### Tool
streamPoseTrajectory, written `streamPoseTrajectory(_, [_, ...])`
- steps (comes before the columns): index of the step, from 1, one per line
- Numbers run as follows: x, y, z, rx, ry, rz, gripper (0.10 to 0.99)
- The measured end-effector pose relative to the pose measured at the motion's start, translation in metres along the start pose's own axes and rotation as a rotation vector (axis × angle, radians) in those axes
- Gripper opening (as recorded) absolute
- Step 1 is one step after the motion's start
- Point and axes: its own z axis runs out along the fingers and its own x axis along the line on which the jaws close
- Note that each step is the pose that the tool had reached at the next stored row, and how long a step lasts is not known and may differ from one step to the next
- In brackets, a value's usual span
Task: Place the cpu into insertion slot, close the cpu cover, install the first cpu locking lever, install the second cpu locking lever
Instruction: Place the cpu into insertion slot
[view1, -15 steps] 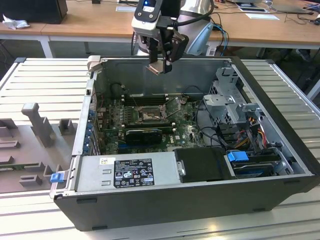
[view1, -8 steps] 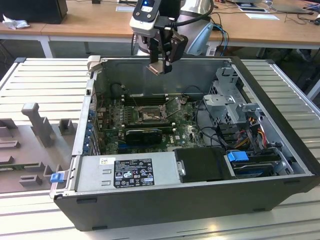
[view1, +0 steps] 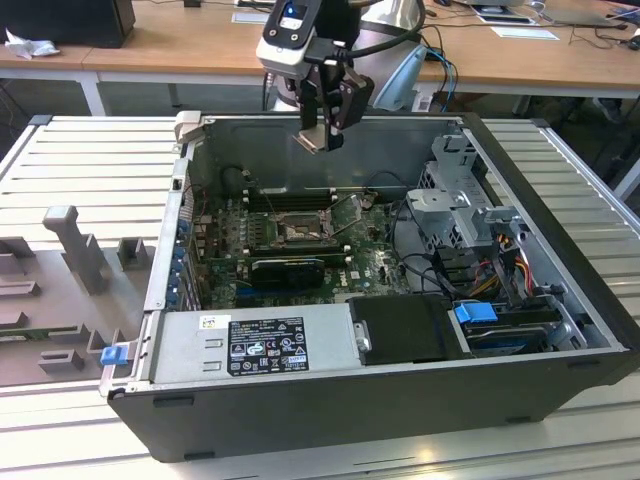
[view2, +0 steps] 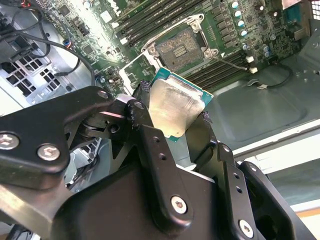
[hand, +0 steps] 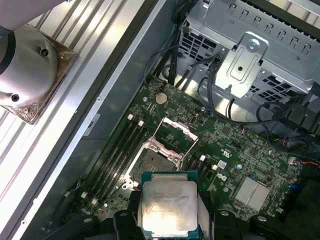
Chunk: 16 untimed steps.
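— Which step is in hand?

— The first, by judgement. The cpu (hand: 168, 202) is gripped in the claw (view1: 322, 135), which is set wide on two opposite edges of the chip. Its silvery top is shown in both wrist views. It is carried in the air, well above the board, and nothing has been seated yet.

— And the insertion slot?

— The insertion slot (hand: 150, 162) is seen below the claw, ahead of its tips, with the contact field bare. The cpu cover (hand: 175, 134) is stood open just beside the slot, on the side toward the drive cage (hand: 250, 45), so the way down is judged unobstructed.

— What is called for by the placing?

— The chip's edges would have to be squared with the slot's rim and the chip kept level. The contacts are likely to be harmed by a tilted or shifted landing. The long memory slots (hand: 117, 150) alongside are not to be mistaken for the socket.

— What lies farther out?

— The green motherboard (view1: 370, 260) is enclosed by an open computer case (view1: 400, 400). The case is laid on a ribbed metal surface (view1: 90, 160), on which a grey fixture (view1: 70, 240) is set. Wooden desks (view1: 180, 50) are seen beyond the claw.
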Motion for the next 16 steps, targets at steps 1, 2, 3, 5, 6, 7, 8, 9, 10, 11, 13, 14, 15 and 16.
streamPoseTrajectory(1, [0.0000, 0.0000, 0.0000, 0.000, -0.0004, 0.004, 0.529])
streamPoseTrajectory(2, [0.0000, 0.0000, 0.0001, 0.000, -0.0007, 0.008, 0.529])
streamPoseTrajectory(3, [0.0000, 0.0000, 0.0001, 0.000, -0.0009, 0.010, 0.529])
streamPoseTrajectory(5, [0.0000, 0.0000, 0.0003, -0.001, -0.0020, 0.023, 0.529])
streamPoseTrajectory(6, [0.0000, -0.0001, 0.0004, -0.001, -0.0028, 0.032, 0.529])
streamPoseTrajectory(7, [0.0000, 0.0000, 0.0006, -0.001, -0.0035, 0.040, 0.529])
streamPoseTrajectory(8, [0.0000, -0.0001, 0.0006, -0.001, -0.0039, 0.044, 0.529])
streamPoseTrajectory(9, [0.0000, -0.0001, 0.0007, -0.001, -0.0043, 0.048, 0.529])
streamPoseTrajectory(10, [0.0000, -0.0001, 0.0008, -0.001, -0.0048, 0.054, 0.529])
streamPoseTrajectory(11, [0.0000, -0.0001, 0.0008, -0.001, -0.0050, 0.057, 0.529])
streamPoseTrajectory(13, [0.0000, -0.0001, 0.0010, -0.001, -0.0059, 0.066, 0.529])
streamPoseTrajectory(14, [0.0000, -0.0001, 0.0011, -0.002, -0.0066, 0.075, 0.529])
streamPoseTrajectory(15, [0.0000, -0.0001, 0.0012, -0.002, -0.0071, 0.081, 0.529])
streamPoseTrajectory(16, [0.0000, -0.0001, 0.0013, -0.002, -0.0077, 0.087, 0.529])
